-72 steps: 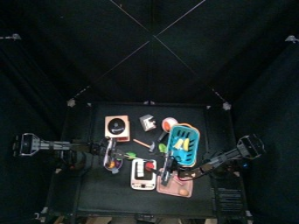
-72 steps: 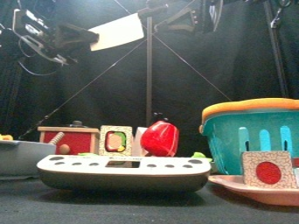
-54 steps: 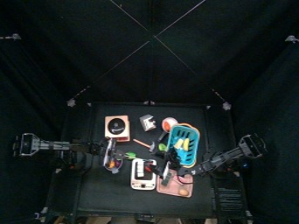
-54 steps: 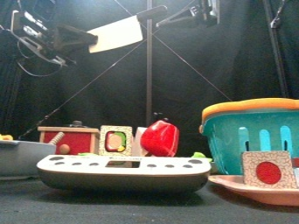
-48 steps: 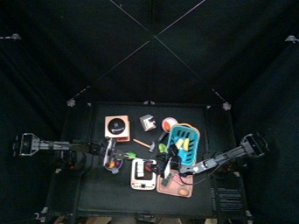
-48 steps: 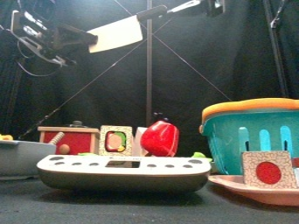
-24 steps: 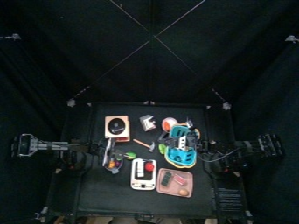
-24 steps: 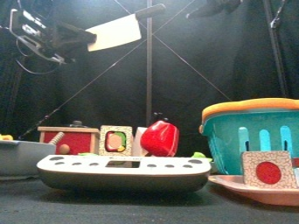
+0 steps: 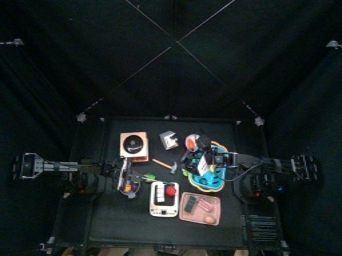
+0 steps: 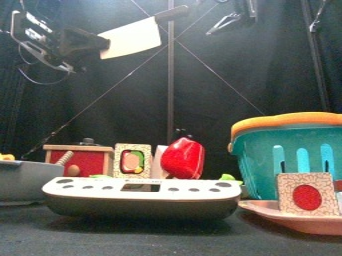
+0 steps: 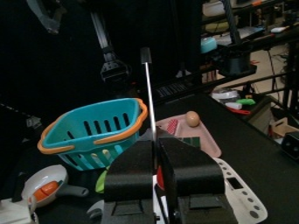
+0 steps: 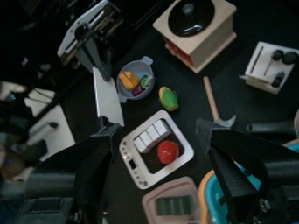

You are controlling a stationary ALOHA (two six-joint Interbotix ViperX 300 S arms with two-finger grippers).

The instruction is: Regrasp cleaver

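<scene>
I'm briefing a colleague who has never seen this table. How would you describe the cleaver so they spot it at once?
Look above the cluttered black table, not on it: the left gripper holds the cleaver high in the air on the left side. It has a flat, pale rectangular blade and a dark handle pointing up and right. Everything else, such as the teal plastic basket, sits on the table.

Cleaver blade broadside, plainly visible.
</scene>
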